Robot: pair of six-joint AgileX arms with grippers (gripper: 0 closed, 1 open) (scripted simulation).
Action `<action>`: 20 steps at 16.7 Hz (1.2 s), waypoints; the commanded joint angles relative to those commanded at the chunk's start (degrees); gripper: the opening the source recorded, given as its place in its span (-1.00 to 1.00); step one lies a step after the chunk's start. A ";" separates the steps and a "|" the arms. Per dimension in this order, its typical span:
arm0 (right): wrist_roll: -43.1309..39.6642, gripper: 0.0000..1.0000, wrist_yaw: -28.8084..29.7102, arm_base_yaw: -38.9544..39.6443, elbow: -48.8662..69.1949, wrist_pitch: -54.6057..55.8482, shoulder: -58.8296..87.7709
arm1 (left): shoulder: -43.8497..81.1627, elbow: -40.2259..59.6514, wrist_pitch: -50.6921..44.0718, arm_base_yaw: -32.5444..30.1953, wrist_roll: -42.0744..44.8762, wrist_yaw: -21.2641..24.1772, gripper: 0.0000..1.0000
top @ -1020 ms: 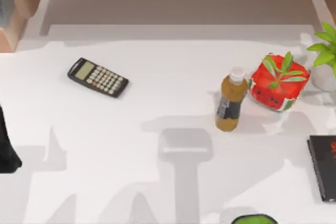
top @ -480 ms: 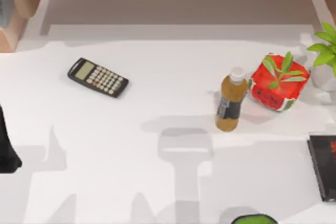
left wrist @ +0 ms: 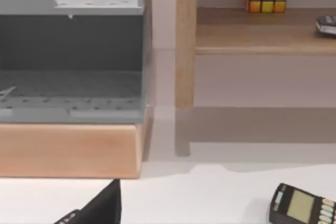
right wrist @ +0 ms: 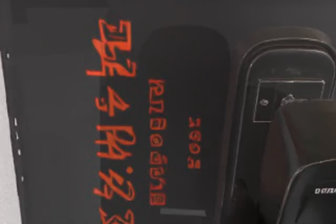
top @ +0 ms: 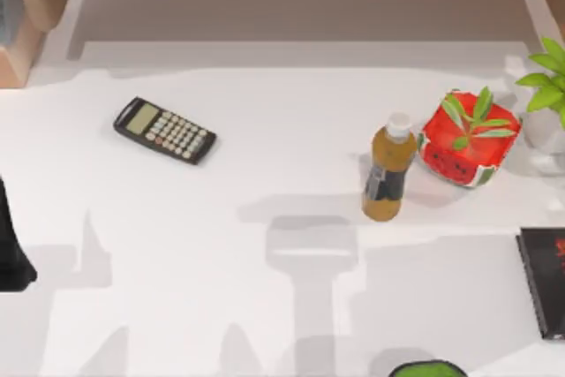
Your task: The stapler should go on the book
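A white table [top: 265, 174] seen from above. A black book [top: 546, 282] with red lettering lies at the table's right edge, partly cut off by the frame. The right wrist view looks straight down on the book's cover [right wrist: 105, 103] from close by; a dark, glossy, rounded shape, probably the stapler [right wrist: 286, 98], sits over the cover beside the lettering, but it blends into the black and its outline is hard to read. A dark finger [right wrist: 304, 161] of the right gripper overlaps that shape; whether the fingers are spread or pinching cannot be told.

The left arm [top: 11, 249] is parked at the table's left edge, mostly out of frame, its fingers hidden.

Elsewhere: a calculator [top: 165, 130] left of centre, a bottle [top: 388, 169] beside a red planter [top: 468, 139].
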 joint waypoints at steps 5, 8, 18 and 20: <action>0.06 -1.00 0.06 0.22 -2.45 4.20 1.64 | 0.00 0.00 0.00 0.00 0.00 0.00 1.00; 0.06 -0.85 0.06 0.22 -2.45 4.20 1.64 | 0.00 0.00 0.00 0.00 0.00 0.00 1.00; 0.06 0.66 0.06 0.22 -2.45 4.20 1.64 | 0.00 0.00 0.00 0.00 0.00 0.00 1.00; 0.06 0.96 0.06 0.22 -2.45 4.20 1.64 | 0.00 0.00 0.00 0.00 0.00 0.00 1.00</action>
